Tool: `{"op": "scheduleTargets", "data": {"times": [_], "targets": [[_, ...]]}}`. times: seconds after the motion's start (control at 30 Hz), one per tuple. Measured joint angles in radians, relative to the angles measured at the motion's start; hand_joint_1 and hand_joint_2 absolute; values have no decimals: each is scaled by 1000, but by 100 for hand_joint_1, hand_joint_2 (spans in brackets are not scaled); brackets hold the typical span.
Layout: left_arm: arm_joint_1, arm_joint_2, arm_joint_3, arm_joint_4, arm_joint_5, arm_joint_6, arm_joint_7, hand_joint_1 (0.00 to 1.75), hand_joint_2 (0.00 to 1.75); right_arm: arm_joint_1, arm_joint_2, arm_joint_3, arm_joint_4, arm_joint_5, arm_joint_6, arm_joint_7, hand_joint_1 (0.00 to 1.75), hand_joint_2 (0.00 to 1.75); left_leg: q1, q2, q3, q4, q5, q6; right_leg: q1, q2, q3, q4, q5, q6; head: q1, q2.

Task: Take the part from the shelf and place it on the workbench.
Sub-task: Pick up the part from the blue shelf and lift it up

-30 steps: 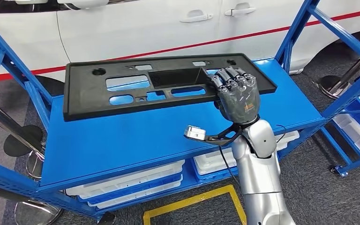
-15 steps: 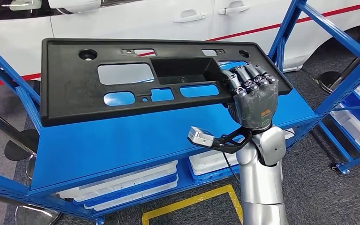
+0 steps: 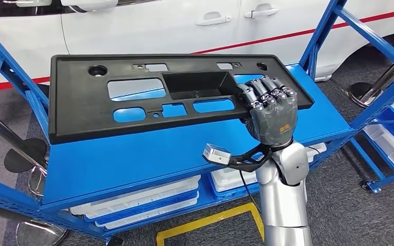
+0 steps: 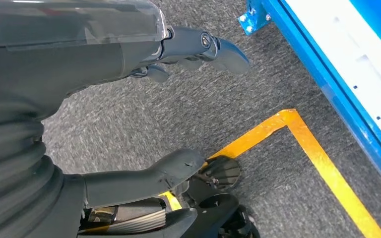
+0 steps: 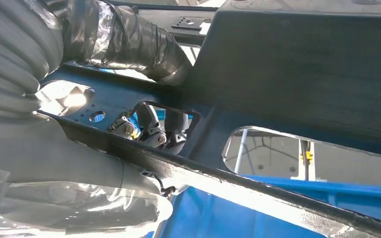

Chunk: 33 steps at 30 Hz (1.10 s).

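black part held above the blue shelf by the right hand

the long black part (image 3: 149, 97) spans from the shelf's left side to its right, tilted up off the blue shelf (image 3: 133, 159), with a white car behind it. the right hand (image 3: 271, 110) grips the part's right end, fingers (image 3: 267, 89) curled over the top face, thumb underneath. the left hand (image 4: 144, 54) hangs over the grey floor, fingers apart, holding nothing.
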Motion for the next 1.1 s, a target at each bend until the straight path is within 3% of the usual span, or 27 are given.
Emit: {"op": "scheduleTargets", "data": {"times": [0.07,0.17,0.23,0.33,0.37,0.4,0.43,0.53,0.6,0.7,0.77,0.87,0.9,0.93,1.03,1.1], "targets": [[-1,0,7,0,6,0,1,0,175,-1,1,2,7,6,0,0,175,175,-3,-1,-5,10,-5,-10,2,0,42,-88,25,-5,0,0],[0,-1,11,0,6,-1,13,0,175,0,2,5,16,12,0,5,175,175,-3,-1,-10,12,-6,-25,6,3,46,-107,26,-21,0,0],[0,-1,11,0,0,-4,27,0,175,0,2,15,21,18,0,15,175,175,0,0,-21,39,-28,-36,5,2,49,-113,31,-33,-1,0],[1,-2,11,0,-9,-11,44,0,175,0,1,49,32,42,0,45,175,175,3,1,-90,193,-109,-45,6,-1,50,-115,32,-44,-1,0],[1,-2,11,0,-10,-13,49,0,175,1,0,62,37,50,0,56,175,175,4,1,-112,239,-123,-46,8,-1,50,-115,32,-46,0,0],[2,-2,11,0,-11,-14,52,0,175,2,-1,73,41,56,0,65,175,175,4,1,-120,257,-121,-45,10,-1,50,-115,32,-46,-1,0],[2,-3,11,0,-11,-14,54,0,175,2,-3,82,45,60,0,70,175,175,4,1,-111,239,-101,-43,11,-1,50,-114,32,-46,0,0],[-1,-2,11,0,-11,-15,57,0,175,1,-5,98,49,64,0,83,175,175,0,1,-27,69,-22,-31,14,-1,48,-111,33,-44,0,0],[-3,-2,11,0,-10,-17,60,0,175,0,-6,109,51,66,0,98,175,175,-5,0,-3,17,-11,-24,16,-1,45,-111,36,-37,0,0],[-5,-2,11,0,-8,-20,64,0,175,0,-12,130,55,68,0,121,175,175,-4,1,-3,3,2,-11,14,0,42,-109,33,-21,0,0],[-7,-2,11,0,-8,-22,65,0,175,0,-17,146,57,69,0,136,175,175,0,4,-5,-8,14,0,13,0,22,-59,-13,-13,0,0],[-9,-2,11,0,-8,-29,63,0,175,1,-26,175,66,78,0,164,175,175,-2,5,-20,-6,23,7,12,-1,-40,112,-112,-7,0,0],[-9,-2,11,0,-9,-31,62,0,175,2,-31,186,69,80,0,174,175,175,-2,6,-25,-4,26,7,11,-1,-43,136,-115,-5,0,0],[-9,-3,11,0,-10,-33,60,0,175,4,-36,196,72,80,0,181,175,175,-2,6,-30,-2,28,6,10,-1,-29,123,-99,-5,0,0],[-8,-7,11,0,-11,-33,58,0,175,5,-42,222,76,73,0,189,175,175,-3,5,-43,7,34,-2,9,-1,79,-51,-33,-10,0,0],[-9,-8,11,0,-11,-32,57,0,175,5,-43,234,77,67,0,188,175,175,-5,4,-49,10,40,-12,13,1,109,-110,-23,-16,0,0]]}}
